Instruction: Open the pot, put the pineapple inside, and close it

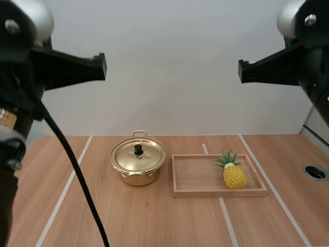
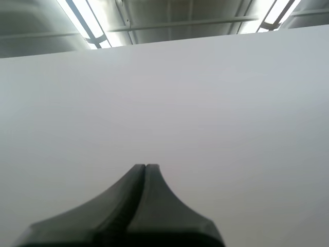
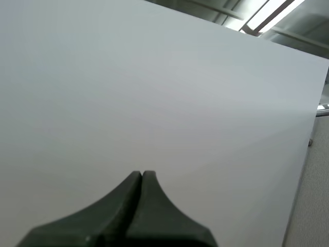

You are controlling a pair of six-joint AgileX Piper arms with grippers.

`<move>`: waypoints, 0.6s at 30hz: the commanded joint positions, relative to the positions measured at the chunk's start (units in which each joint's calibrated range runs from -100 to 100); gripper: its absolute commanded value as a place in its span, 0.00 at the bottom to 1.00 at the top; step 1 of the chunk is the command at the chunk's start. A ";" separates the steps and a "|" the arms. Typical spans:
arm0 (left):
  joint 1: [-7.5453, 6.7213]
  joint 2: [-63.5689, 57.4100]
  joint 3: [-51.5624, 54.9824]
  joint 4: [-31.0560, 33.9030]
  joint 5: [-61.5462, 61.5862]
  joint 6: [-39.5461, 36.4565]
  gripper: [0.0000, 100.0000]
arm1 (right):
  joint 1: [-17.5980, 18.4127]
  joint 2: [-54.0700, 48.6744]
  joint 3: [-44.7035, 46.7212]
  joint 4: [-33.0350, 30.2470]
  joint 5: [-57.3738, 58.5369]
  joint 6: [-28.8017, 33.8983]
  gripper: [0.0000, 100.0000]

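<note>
So, left gripper (image 2: 146,165): clenched on nothing, both fingers pressed together into one dark wedge, facing a blank white wall.
Right gripper (image 3: 142,173): likewise closed and empty (same wedge, same wall).
Height: in the high view both grippers reach in from the upper left and upper right of the frame, tips turned toward each other, well above the table (image 1: 154,221).
Pot (image 1: 138,172): gold, a little left of the frame's centre, standing on the table just beside the tray's left end, well apart from both grippers.
Lid (image 1: 146,157): seated on the pot, its black knob (image 1: 138,150) upright in the middle.
Tray (image 1: 216,194): wooden, right of centre, its long side toward me.
Pineapple (image 1: 234,175): yellow with green leaves, lying in the tray's right end, leaves pointing away and a little left. In the frame it sits far below my right gripper's tip (almost straight under it) and farther still from my left one.
</note>
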 commanded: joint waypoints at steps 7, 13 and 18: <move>-0.10 14.04 -15.11 -1.38 14.02 -0.27 0.00 | 0.11 10.19 -9.62 0.16 7.26 -0.32 0.00; -0.10 22.98 -23.66 -3.82 25.85 2.74 0.00 | -0.78 17.13 -13.76 0.16 12.70 0.12 0.00; -0.10 29.58 -28.03 -11.65 32.51 10.38 0.00 | -2.06 22.90 -16.06 0.16 16.44 1.11 0.00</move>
